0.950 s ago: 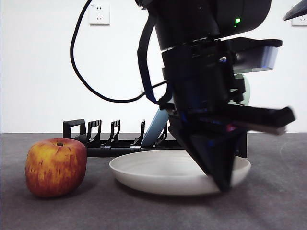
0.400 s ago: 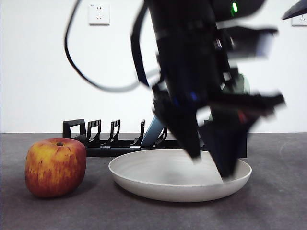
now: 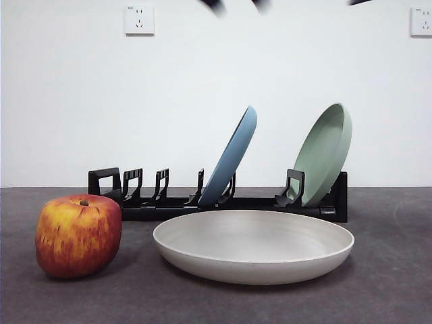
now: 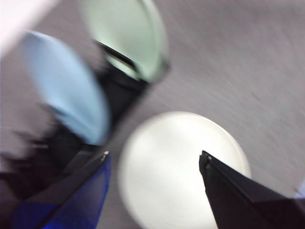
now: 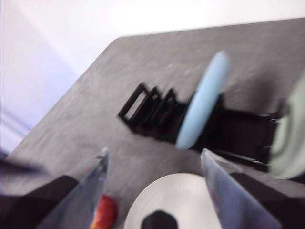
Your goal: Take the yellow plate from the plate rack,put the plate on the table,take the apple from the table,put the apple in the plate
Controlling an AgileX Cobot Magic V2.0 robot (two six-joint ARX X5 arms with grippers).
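Two plates stand in the plate rack (image 3: pixel 223 202) in the front view: a blue plate (image 3: pixel 231 156) and a pale green plate (image 3: pixel 327 152). Before it, the yellow plate (image 3: pixel 253 244) lies flat on the table (image 3: pixel 391 283), empty; the apple (image 3: pixel 78 235) sits just beside its rim. The left wrist view, blurred, shows the left gripper (image 4: pixel 153 160) spread wide, holding nothing, apparently above the yellow plate. The right wrist view shows the right gripper (image 5: pixel 153 156) likewise spread wide and empty.
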